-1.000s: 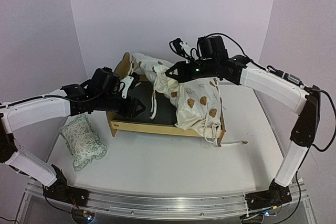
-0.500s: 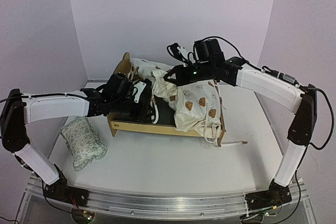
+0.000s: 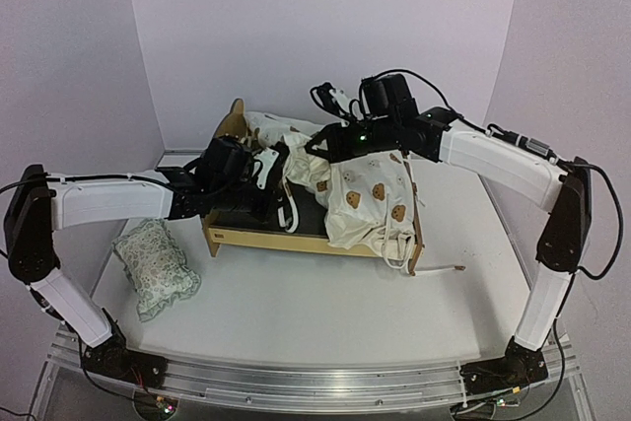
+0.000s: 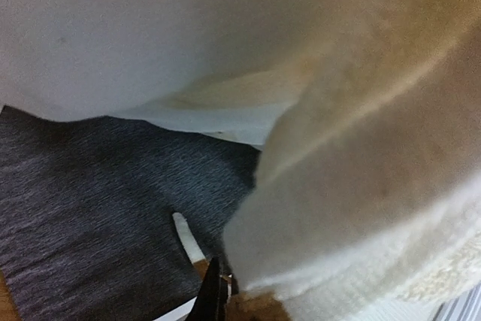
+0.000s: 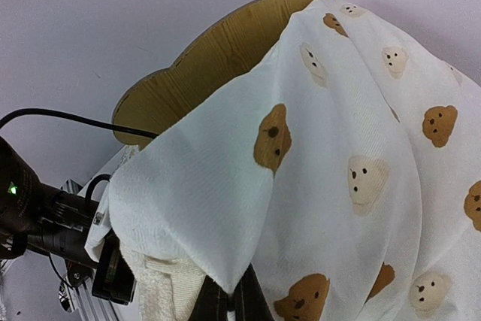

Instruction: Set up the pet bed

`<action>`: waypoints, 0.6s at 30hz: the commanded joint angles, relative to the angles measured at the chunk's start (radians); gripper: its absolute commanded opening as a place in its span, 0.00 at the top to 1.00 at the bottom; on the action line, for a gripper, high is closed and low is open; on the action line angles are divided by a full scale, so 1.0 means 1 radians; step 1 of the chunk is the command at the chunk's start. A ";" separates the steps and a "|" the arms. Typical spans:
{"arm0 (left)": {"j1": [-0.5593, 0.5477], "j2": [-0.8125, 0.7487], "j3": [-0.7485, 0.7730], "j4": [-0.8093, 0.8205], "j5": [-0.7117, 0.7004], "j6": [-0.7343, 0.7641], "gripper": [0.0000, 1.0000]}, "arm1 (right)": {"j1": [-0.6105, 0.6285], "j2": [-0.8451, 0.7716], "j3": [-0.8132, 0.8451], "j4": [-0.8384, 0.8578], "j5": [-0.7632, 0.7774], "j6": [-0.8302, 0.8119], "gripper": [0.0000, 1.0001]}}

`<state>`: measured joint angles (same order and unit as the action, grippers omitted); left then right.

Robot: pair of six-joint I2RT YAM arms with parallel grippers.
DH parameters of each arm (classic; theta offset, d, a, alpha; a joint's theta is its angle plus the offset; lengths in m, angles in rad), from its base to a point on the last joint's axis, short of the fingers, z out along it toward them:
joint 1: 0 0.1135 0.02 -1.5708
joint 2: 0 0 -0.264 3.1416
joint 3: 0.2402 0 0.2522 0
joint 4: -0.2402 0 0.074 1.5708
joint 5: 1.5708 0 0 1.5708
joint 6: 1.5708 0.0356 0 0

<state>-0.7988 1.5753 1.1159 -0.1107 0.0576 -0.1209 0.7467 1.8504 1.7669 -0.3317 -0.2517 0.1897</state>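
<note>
the pet bed [image 3: 296,240] sits mid-frame in the top view: a pale plywood frame, bear-ear headboard at its upper left, dark grey base. it looks stiff and light, best taken by a side rail. the right gripper [image 5: 229,302] is clamped on the bear-print cover [image 5: 338,148]; the left gripper [image 3: 277,170] is closed at the cover's edge, whether on cloth i can't tell.

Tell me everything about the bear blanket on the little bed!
The bear cover is soft-looking cream cloth printed with brown and pale bear faces, with white ties hanging off it. It lies crumpled in the pet bed, from the wooden headboard to the other end. The right gripper pinches a fold and holds it up; the left gripper is shut beside its thick edge.
</note>
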 commanded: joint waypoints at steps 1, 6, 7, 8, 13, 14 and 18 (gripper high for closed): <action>-0.004 -0.075 0.074 -0.097 -0.150 -0.036 1.00 | -0.004 0.024 0.058 0.010 -0.041 0.033 1.00; -0.005 -0.186 0.113 -0.244 -0.243 -0.050 1.00 | -0.004 0.068 0.102 0.016 -0.100 0.066 1.00; -0.005 -0.199 0.126 -0.267 -0.261 -0.052 1.00 | -0.004 0.081 0.110 0.020 -0.110 0.074 1.00; -0.005 -0.210 0.136 -0.295 -0.279 -0.053 1.00 | -0.004 0.094 0.116 0.024 -0.119 0.080 1.00; -0.005 -0.215 0.181 -0.411 -0.343 -0.071 1.00 | -0.004 0.157 0.152 0.036 -0.136 0.107 1.00; -0.005 -0.216 0.186 -0.426 -0.362 -0.076 1.00 | -0.004 0.172 0.158 0.038 -0.138 0.111 1.00; -0.005 -0.227 0.219 -0.467 -0.427 -0.092 1.00 | -0.002 0.219 0.199 0.044 -0.134 0.127 1.00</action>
<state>-0.8005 1.3663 1.2762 -0.4797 -0.2698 -0.1852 0.7467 2.0343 1.8954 -0.3247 -0.3617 0.2873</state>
